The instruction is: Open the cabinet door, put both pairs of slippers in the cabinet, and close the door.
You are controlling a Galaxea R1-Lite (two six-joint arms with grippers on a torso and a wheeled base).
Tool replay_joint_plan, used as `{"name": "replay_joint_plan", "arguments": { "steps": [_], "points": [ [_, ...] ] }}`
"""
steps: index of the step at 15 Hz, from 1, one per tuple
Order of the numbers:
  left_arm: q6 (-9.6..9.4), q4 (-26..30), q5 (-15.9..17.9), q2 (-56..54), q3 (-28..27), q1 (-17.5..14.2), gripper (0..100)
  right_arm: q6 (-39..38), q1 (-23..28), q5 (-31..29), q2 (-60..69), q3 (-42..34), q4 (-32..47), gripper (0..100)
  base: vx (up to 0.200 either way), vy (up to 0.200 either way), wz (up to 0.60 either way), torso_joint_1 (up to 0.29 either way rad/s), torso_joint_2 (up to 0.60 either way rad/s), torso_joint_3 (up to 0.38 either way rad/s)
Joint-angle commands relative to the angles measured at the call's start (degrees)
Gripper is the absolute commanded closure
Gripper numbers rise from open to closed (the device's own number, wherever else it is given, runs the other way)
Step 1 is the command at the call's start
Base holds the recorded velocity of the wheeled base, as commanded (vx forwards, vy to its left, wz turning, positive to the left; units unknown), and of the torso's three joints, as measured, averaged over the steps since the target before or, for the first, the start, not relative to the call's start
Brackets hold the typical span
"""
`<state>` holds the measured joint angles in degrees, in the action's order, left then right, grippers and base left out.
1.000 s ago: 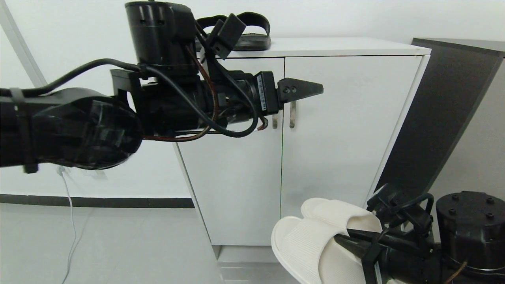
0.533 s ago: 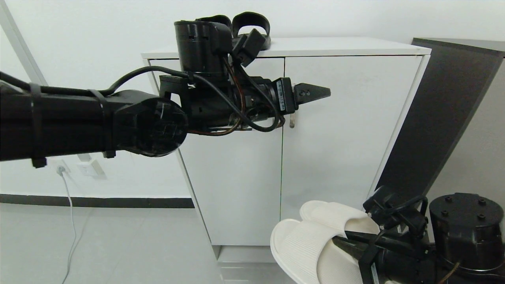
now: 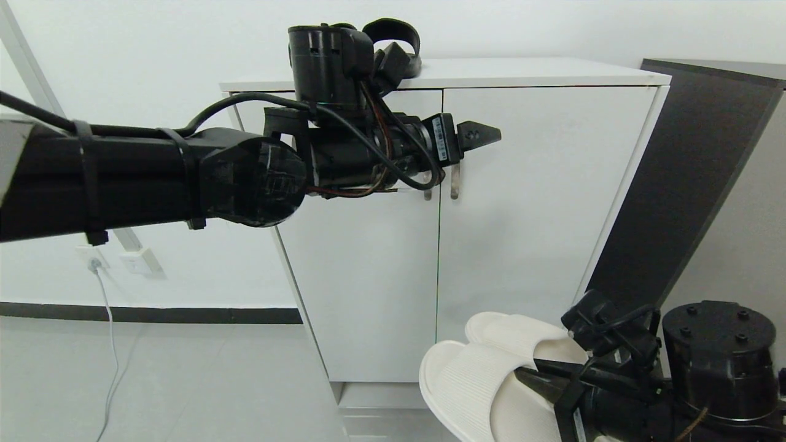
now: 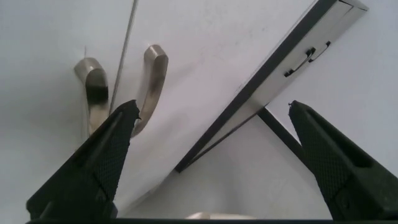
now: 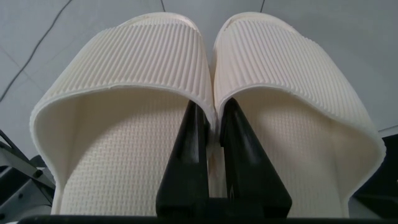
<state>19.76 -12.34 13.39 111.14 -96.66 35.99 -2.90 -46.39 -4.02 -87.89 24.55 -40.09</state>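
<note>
Left pincer (image 4: pixel 212 107) hung with its jaws spread wide just before the two metal handles (image 4: pixel 152 74) of the shut white cabinet (image 3: pixel 528 215), seemingly lined up to take one and pull. Black slippers (image 3: pixel 396 37) lay on the cabinet top. Lower right, the right pincer (image 5: pixel 214 124) was clamped on the touching inner walls of the white slippers (image 3: pixel 485 374), likely so both travelled as one. A wrist label (image 3: pixel 440 138) was too small to read.

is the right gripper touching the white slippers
Touching. The right wrist view shows the right gripper pinching the white slippers together by their inner sides.
</note>
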Motion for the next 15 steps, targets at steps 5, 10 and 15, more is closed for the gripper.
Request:
{"name": "replay_joint_plan", "arguments": {
  "steps": [5, 10, 15],
  "points": [
    [0.01, 0.1, -0.3, 2.6, -2.7, 0.0, 0, 0.0, 0.0, 0.0, -0.3, -0.1, -0.1, 100, 0.0, 0.0, 0.0, 0.0, 0.0, 0.0],
    [0.01, 2.1, -0.3, 6.2, -7.8, 0.0, 0, 0.0, 0.0, 0.0, -0.3, -0.1, -0.1, 100, 0.0, 0.0, 0.0, 0.0, 0.0, 0.0],
    [0.19, 2.1, 0.0, 7.7, -9.0, 0.0, 0, 0.0, 0.0, 0.0, -0.3, -0.1, -0.1, 100, 0.0, 0.0, 0.0, 0.0, 0.0, 0.0]
  ]
}}
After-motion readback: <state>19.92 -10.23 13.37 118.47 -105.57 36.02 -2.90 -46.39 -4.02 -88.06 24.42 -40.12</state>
